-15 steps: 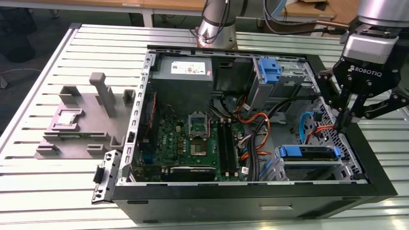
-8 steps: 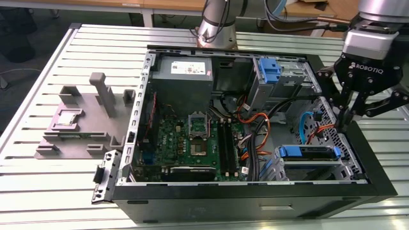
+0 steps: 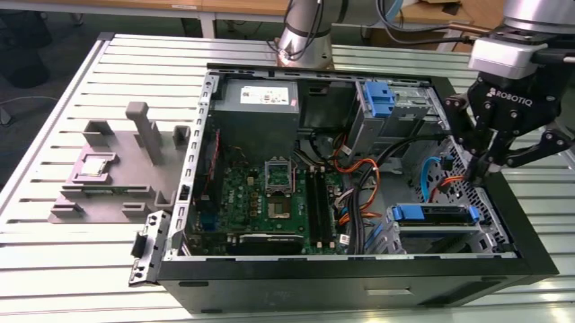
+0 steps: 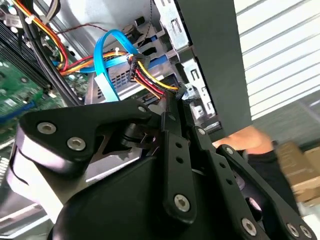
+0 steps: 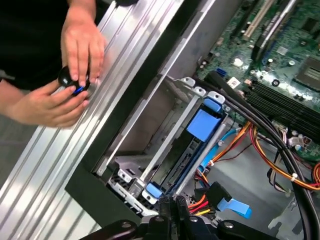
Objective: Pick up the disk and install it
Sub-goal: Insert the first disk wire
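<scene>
The disk (image 3: pixel 434 214) sits in the grey drive cage at the near corner of the open computer case, on the exterior view's right. Its blue carrier shows along the top edge. In the first wrist view the disk (image 5: pixel 202 125) lies in the cage just beyond my fingertips. My gripper (image 3: pixel 485 173) hangs over the case's wall on the exterior view's right, a little above and behind the disk. It is shut with a cable's plug between its fingers. In the second wrist view the gripper (image 4: pixel 170 99) holds the plug with red, yellow and black wires (image 4: pixel 150 82).
The case holds a green motherboard (image 3: pixel 269 195), a grey power supply (image 3: pixel 260 101), a second cage with a blue tab (image 3: pixel 379 97) and loose orange and blue cables (image 3: pixel 359 182). A grey fixture (image 3: pixel 117 168) stands on the slatted table. A person's hands (image 5: pixel 70 85) hold a small black object beside the case.
</scene>
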Action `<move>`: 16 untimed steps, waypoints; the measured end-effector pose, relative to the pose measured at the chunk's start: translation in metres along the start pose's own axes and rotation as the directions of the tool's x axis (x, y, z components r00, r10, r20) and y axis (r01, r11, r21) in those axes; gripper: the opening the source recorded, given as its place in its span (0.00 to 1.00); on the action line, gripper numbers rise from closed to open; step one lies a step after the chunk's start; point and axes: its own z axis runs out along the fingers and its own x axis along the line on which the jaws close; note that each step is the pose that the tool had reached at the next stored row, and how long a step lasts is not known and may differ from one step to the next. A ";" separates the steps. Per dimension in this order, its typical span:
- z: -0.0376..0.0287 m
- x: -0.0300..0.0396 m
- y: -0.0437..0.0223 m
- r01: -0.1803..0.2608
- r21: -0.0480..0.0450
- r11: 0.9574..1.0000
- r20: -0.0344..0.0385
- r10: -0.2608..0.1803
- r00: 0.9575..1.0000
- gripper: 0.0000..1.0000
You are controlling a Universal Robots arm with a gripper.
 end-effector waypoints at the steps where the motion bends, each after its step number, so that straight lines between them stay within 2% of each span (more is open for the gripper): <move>1: 0.0001 0.0000 0.0000 -0.016 -0.005 1.000 0.002 0.016 1.000 0.16; 3: 0.0002 -0.0001 0.0000 -0.046 -0.013 0.999 0.005 0.046 0.999 0.16; 5: 0.0002 -0.0001 0.0000 -0.065 -0.015 0.998 0.005 0.065 0.998 0.16; 7: 0.0003 -0.0001 0.0000 -0.075 -0.009 0.997 0.002 0.075 0.997 0.16; 10: 0.0002 -0.0001 0.0000 -0.088 0.008 0.996 -0.007 0.088 0.996 0.16; 12: 0.0003 -0.0001 0.0000 -0.097 0.016 0.995 -0.011 0.097 0.995 0.16; 14: 0.0003 -0.0001 -0.0001 -0.111 0.017 0.994 -0.013 0.111 0.994 0.16; 16: 0.0008 -0.0003 -0.0001 -0.133 0.012 0.991 -0.012 0.133 0.991 0.16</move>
